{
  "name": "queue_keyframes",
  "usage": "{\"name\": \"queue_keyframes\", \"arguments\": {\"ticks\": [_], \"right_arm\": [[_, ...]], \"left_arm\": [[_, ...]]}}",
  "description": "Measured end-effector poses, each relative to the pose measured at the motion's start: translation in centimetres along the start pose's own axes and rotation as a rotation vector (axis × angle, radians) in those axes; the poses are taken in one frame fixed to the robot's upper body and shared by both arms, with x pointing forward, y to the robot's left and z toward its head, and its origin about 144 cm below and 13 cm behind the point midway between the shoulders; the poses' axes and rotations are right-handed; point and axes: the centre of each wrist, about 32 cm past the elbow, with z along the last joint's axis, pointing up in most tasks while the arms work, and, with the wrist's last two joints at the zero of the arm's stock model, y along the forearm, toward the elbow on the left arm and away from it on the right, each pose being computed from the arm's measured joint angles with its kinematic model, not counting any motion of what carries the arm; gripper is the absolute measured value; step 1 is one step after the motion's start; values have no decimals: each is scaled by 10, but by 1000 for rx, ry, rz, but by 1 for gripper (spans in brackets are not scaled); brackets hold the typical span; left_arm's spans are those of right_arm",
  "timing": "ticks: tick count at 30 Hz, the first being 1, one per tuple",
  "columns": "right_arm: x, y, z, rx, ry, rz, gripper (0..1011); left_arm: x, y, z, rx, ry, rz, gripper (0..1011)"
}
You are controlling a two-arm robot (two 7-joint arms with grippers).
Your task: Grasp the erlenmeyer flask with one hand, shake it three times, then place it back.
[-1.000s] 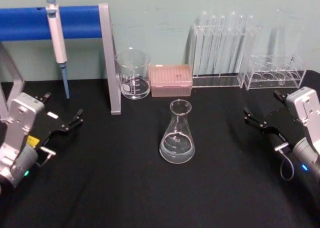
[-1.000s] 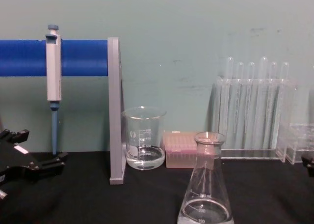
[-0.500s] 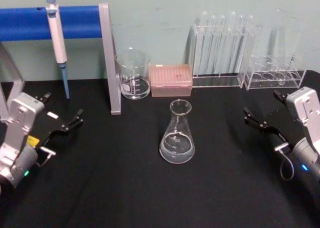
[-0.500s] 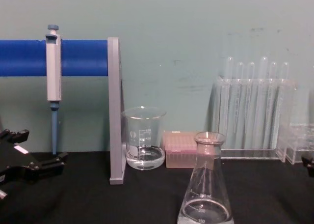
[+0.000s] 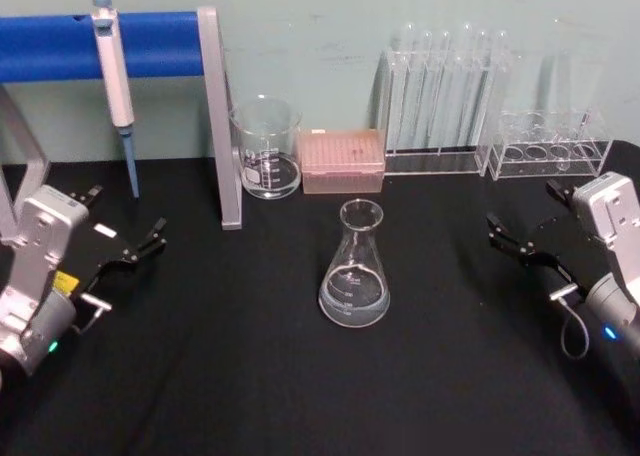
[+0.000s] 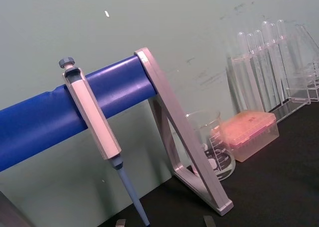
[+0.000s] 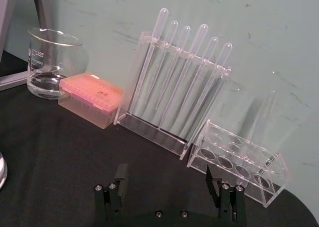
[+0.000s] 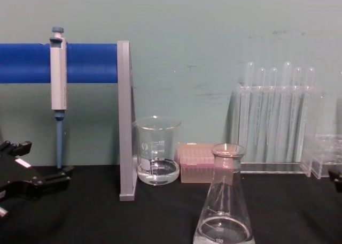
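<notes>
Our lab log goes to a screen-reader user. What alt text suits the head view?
An erlenmeyer flask holding a little clear liquid stands upright, untouched, on the black table. The left gripper and right gripper sit open at either side, apart from it. Behind stand a beaker, a pink box, test tube racks and a hanging pipette.

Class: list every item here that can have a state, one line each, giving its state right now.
Flask: upright on the table, holds some clear liquid, not grasped.
Beaker: upright, holds a little clear liquid.
Pipette: hanging on the blue bar.
Test tubes: standing in their rack.
Left gripper: open, apart from the flask.
Right gripper: open, apart from the flask.
</notes>
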Motion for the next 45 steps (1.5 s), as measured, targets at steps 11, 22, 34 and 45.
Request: {"name": "queue_keyframes", "arguments": {"ticks": [11,22,34,45], "right_arm": [[11,0,-2,0,108,41,1000],[16,-15,1,16,238,119,1000],[-3,-27,6,44,314,333,1000],[-13,-13,10,90,312,500,1000]], "left_arm": [[0,0,0,0,0,0,1001],[0,0,0,0,0,0,1001],[0,0,0,0,0,0,1001],[0,0,0,0,0,0,1001]]}}
